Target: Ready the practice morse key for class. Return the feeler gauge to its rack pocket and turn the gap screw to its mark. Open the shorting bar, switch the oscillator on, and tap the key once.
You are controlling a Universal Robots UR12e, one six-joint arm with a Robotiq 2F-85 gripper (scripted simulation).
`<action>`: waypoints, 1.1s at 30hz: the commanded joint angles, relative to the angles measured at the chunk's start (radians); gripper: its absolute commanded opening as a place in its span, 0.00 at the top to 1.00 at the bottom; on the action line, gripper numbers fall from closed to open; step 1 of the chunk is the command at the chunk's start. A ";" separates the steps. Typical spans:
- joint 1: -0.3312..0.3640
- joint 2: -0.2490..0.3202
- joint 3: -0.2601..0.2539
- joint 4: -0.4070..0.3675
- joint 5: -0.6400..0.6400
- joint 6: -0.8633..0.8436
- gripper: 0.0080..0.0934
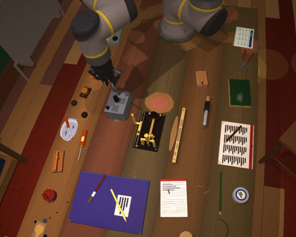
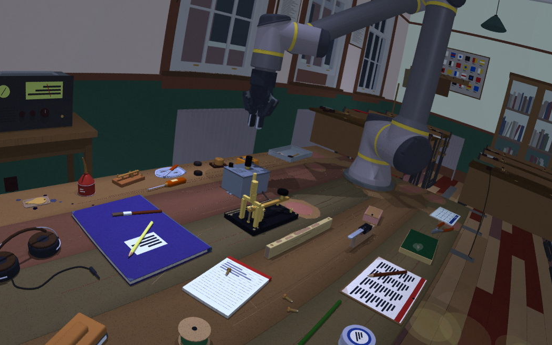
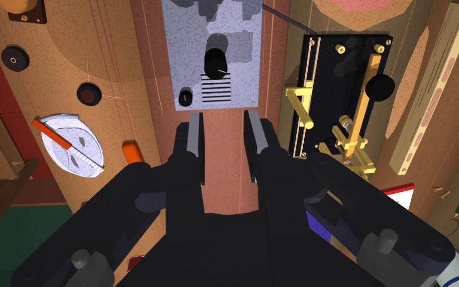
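Observation:
The morse key's (image 1: pixel 149 131) (image 2: pixel 262 209) (image 3: pixel 341 107) near end is partly hidden behind my fingers in the wrist camera. It is a brass lever on a black base with a black knob. A brass shorting bar (image 1: pixel 136 120) (image 3: pixel 299 107) stands up at its left side. The grey oscillator box (image 1: pixel 117 104) (image 2: pixel 244 178) (image 3: pixel 212 53) sits just left of the key, with a large black knob (image 3: pixel 215 63) and a small switch (image 3: pixel 185 97) on top. The feeler gauge (image 1: pixel 206 110) (image 2: pixel 360 233) lies right of the key, near a small wooden rack (image 1: pixel 201 78) (image 2: pixel 372 214). My gripper (image 1: pixel 109 82) (image 2: pixel 256 122) (image 3: pixel 222 142) hangs high above the oscillator's far side, partly open and empty.
Behind the bench stands a radiator (image 2: pixel 214 133); the arm's base (image 2: pixel 381 150) is on the bench. A wooden rack (image 1: pixel 178 135) lies right of the key. A screwdriver (image 1: pixel 82 144), a white dish (image 1: pixel 68 128), a blue book (image 1: pixel 108 201) and notepads (image 1: pixel 173 197) lie around.

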 commanded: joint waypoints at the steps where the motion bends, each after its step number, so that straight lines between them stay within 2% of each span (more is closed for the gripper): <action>1: 0.000 0.000 -0.001 0.000 0.000 0.000 0.76; 11: 0.000 0.000 -0.001 0.000 0.000 0.000 0.99; 33: 0.000 0.000 -0.001 0.000 0.000 0.000 1.00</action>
